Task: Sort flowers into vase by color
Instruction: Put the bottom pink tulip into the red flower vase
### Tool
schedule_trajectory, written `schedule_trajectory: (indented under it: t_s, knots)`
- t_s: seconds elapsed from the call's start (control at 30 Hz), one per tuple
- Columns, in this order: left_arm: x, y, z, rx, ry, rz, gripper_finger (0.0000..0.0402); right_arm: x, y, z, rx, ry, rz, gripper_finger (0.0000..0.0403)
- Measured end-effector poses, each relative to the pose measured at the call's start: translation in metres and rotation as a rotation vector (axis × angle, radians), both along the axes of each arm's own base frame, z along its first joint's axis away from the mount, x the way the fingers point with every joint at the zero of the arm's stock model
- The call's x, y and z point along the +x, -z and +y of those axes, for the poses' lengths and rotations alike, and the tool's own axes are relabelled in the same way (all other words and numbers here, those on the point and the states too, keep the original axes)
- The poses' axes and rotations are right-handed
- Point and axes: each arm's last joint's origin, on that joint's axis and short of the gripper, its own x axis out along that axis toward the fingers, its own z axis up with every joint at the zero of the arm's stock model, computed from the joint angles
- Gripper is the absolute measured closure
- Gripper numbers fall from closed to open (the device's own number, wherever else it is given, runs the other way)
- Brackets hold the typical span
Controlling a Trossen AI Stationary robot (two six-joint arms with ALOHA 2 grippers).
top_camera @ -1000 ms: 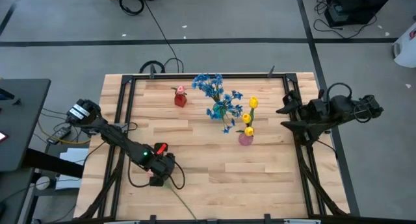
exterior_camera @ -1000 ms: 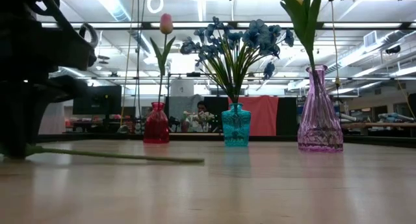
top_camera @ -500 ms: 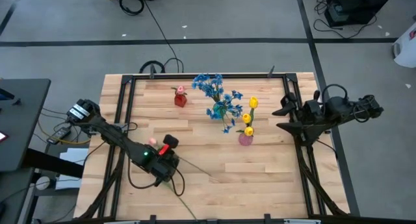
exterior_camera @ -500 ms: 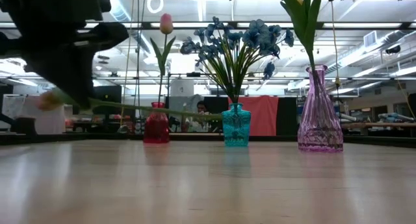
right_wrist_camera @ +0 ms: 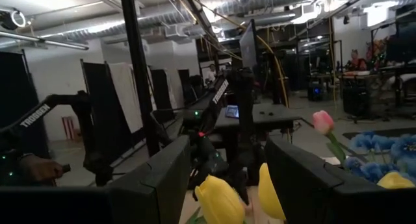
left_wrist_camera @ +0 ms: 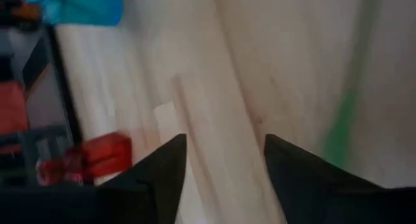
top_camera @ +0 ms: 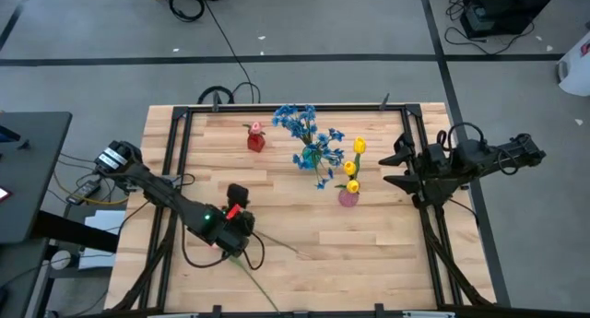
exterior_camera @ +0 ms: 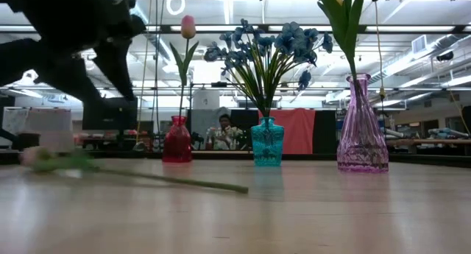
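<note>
Release of the pink tulip [exterior_camera: 132, 176] — the left claw [top_camera: 232, 204], which half a second ago carried the stem level above the bench [top_camera: 369, 253], now stands with its fingers spread and nothing between them. In the low view the flower lies flat on the wood, its pale head toward the left arm and its green stem running out toward the middle of the bench; a second ago it lay in much the same spot, so the lift has come to nothing. The left wrist view shows bare planks between the two dark fingers [left_wrist_camera: 159, 175], with only a blurred green streak of stem off to one side.

The vases are unchanged: the red vase [top_camera: 255, 141] holds one pink tulip, the teal vase [top_camera: 312, 158] the blue sprays, the purple vase [top_camera: 348, 197] the yellow tulips. The right claw [top_camera: 395, 169] waits at the bench's right edge, fingers wide and empty, having crept slightly inward.

Judgement: the drop looks like a lost or abandoned grasp — this tulip remains unsorted, well apart from the red vase, and likely needs picking up again.
</note>
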Motion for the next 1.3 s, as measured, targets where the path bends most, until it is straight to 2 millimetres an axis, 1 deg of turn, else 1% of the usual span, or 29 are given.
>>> schedule_trajectory:
  t_s: [0.07,0.13,0.2,0.27,0.4,0.43,0.5,0.57,0.67,0.8,0.9,1.0,1.13,1.23,1.3]
  knots:
    - [0.001,-0.008,-0.001,-0.032,-0.087,-0.048,0.0171,0.0,0.0,0.0,0.007,-0.002,0.002,0.0192]
    - [0.004,-0.019,-0.002,-0.101,-0.196,-0.112,0.0162,0.0,0.0,0.0,0.008,0.001,0.002,0.0192]
    - [0.008,-0.03,-0.006,-0.214,-0.316,-0.193,0.016,0.0,0.0,-0.001,0.002,0.03,0.002,0.0192]
    - [0.011,-0.037,-0.009,-0.355,-0.471,-0.274,0.016,0.0,0.0,-0.002,-0.014,0.068,0.002,0.0192]
    - [0.014,-0.04,-0.015,-0.679,-0.846,-0.385,0.0168,0.0,0.0,-0.003,-0.055,0.121,0.004,0.0192]
    - [0.015,-0.04,-0.018,-0.752,-0.919,-0.39,0.0171,0.0,0.0,-0.003,-0.061,0.124,0.003,0.0192]
    - [0.017,-0.037,-0.025,-0.876,-1.005,-0.393,0.0179,0.0,0.0,-0.003,-0.07,0.125,0.002,0.0192]
    - [0.018,-0.032,-0.032,-0.971,-1.037,-0.403,0.0186,0.0,0.0,-0.003,-0.078,0.127,0.003,0.0192]
    - [0.02,-0.023,-0.036,-1.075,-1.095,-0.432,0.0196,0.001,0.001,-0.003,-0.084,0.127,0.01,0.0192]
    - [0.017,-0.012,-0.035,-1.12,-1.17,-0.413,0.0203,0.006,0.003,-0.002,-0.091,0.144,0.032,0.0192]
    - [0.014,-0.007,-0.034,-1.127,-1.215,-0.389,0.0207,0.012,0.006,-0.001,-0.095,0.16,0.062,0.0192]
    - [0.016,-0.008,-0.039,-1.193,-1.213,-0.343,0.0213,0.02,0.012,0.003,-0.089,0.147,0.107,0.0192]
    - [0.015,-0.012,-0.054,-1.326,-1.166,-0.233,0.0225,0.032,0.027,0.008,-0.098,0.173,0.137,0.0192]
    - [0.011,-0.016,-0.068,-1.407,-1.168,-0.197,0.0233,0.036,0.036,0.009,-0.106,0.205,0.109,0.0192]
    - [0.005,-0.016,-0.075,-1.425,-1.202,-0.182,0.0237,0.035,0.041,0.01,-0.106,0.211,0.075,0.0192]
